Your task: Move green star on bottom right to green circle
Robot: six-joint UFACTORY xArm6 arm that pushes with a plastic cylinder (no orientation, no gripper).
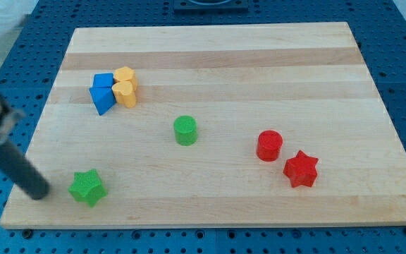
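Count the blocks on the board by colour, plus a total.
Green: 2, the green star and the green circle
Red: 2, the red circle and the red star
Blue: 2, the blue blocks, touching
Yellow: 2, the yellow blocks, touching
Total: 8

My tip sits just left of the green star.

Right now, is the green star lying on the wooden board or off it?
On it: the green star lies flat on the wooden board, near its lower left; my tip is just left of it.

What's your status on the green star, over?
My tip on the board, just left of green star, gap unclear. Green circle up and right of star. Path between them open.
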